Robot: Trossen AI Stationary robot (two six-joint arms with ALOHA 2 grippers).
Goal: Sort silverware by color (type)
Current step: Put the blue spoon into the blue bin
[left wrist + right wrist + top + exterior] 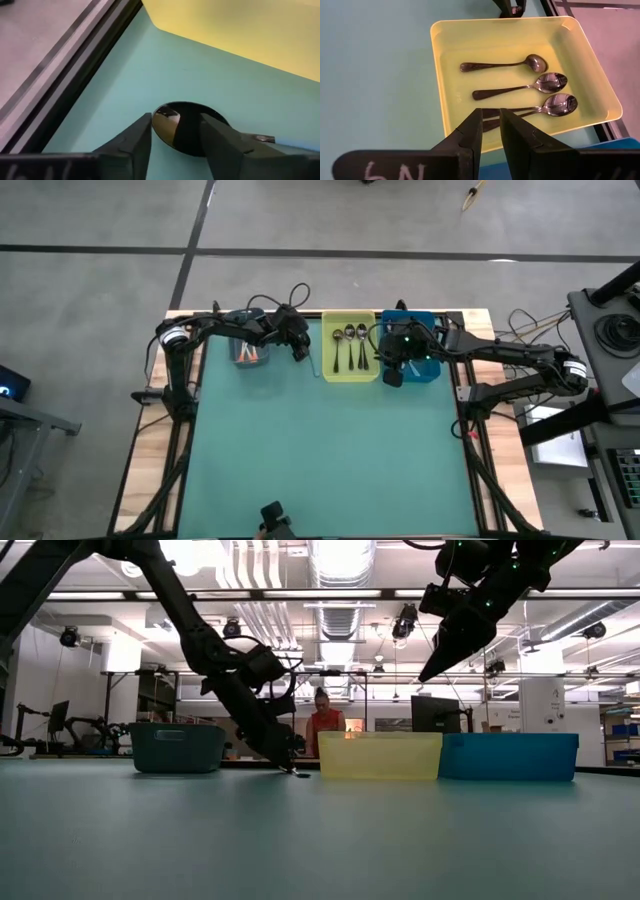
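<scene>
Metal spoon bowl [182, 127] flat on mat between parted left gripper [175, 137] fingers; thin edge, pinch may skid off. Right gripper [491, 131] nearly together, empty, over yellow tray [445, 75].

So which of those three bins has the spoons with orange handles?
The dark teal bin, beside the left arm; the yellow bin holds four dark-handled spoons.

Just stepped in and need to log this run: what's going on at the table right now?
The robot is sorting spoons into bins. The left gripper is down on the green table beside the yellow bin, its fingers either side of a spoon bowl. The right gripper hangs above the yellow bin, which already holds four dark-handled spoons. A grey bin on the left holds orange-handled ones; a blue bin sits on the right.
</scene>
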